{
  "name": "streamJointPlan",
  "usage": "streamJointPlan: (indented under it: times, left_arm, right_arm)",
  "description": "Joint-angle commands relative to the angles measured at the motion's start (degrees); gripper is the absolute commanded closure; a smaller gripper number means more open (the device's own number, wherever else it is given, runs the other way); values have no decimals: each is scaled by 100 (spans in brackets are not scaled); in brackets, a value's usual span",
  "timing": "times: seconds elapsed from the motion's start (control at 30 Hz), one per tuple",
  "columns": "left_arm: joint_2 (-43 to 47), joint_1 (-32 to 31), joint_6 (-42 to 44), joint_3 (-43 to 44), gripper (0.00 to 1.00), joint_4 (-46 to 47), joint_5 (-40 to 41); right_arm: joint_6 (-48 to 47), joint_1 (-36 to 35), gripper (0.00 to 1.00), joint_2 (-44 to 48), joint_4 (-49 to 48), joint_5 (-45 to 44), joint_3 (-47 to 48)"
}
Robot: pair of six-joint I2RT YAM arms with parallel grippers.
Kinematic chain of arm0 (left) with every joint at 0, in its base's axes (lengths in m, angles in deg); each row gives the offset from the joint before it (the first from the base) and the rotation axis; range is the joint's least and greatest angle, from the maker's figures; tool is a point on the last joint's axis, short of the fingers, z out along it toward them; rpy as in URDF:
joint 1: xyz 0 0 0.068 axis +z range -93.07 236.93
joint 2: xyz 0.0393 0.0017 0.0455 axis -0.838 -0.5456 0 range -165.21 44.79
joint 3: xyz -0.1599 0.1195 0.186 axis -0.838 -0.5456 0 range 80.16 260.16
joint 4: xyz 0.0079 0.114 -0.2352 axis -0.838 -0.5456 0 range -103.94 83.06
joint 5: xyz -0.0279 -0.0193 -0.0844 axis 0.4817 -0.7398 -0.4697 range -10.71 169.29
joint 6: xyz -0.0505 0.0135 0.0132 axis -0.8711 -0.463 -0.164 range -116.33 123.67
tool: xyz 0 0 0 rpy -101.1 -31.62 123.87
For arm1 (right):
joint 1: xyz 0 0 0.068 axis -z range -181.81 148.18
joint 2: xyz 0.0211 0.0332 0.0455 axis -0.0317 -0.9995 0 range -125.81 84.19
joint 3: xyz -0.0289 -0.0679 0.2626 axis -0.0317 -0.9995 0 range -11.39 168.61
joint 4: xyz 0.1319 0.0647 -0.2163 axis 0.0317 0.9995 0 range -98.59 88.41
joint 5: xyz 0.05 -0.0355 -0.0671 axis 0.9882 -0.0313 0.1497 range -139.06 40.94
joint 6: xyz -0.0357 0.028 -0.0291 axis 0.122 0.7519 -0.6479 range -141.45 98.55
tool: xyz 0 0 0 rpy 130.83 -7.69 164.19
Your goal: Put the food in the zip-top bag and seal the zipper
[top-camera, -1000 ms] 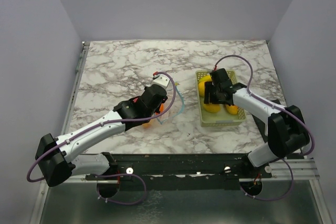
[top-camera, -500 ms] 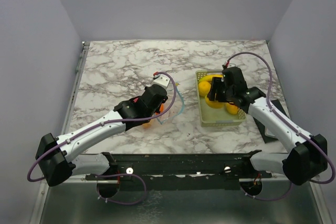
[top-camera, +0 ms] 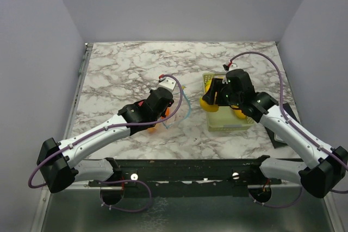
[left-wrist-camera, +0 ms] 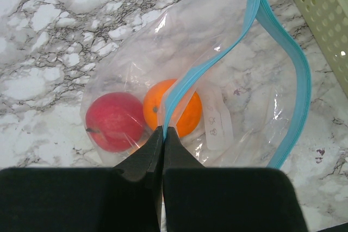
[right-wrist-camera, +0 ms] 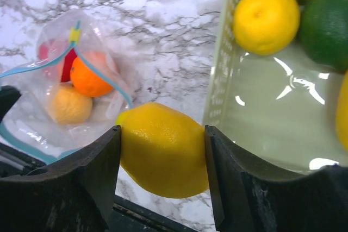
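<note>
Yellow lemon [right-wrist-camera: 163,161] sits squeezed in the right gripper [right-wrist-camera: 163,132], meant for the bag [left-wrist-camera: 130,42] at nine o'clock; left gripper [left-wrist-camera: 163,130] pinches the zipper [left-wrist-camera: 217,52], holding it open.

Top view high behind the arm bases [top-camera: 112,180], looking down on the whole table [top-camera: 119,74], left wrist view close over the bag [left-wrist-camera: 109,47], facing down, right wrist view close above bag and basket [right-wrist-camera: 218,80], both also in top view
</note>
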Motion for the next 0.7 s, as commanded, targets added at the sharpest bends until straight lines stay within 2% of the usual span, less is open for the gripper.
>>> streamJointPlan:
  times: [0.0,0.33,0.67]
  left_arm:
    - [-11,35,10,-60,100,15,67]
    - [5,35,-11,-60,100,15,20]
    - [24,37,-21,-60,100,24,-29]
  right_arm:
    - [318,-384,94,-51,-137,119,253]
    - [705,-1175,94,-748,-684,-88,526]
    - [1044,-1303,94,-1639,-1319,-120,857]
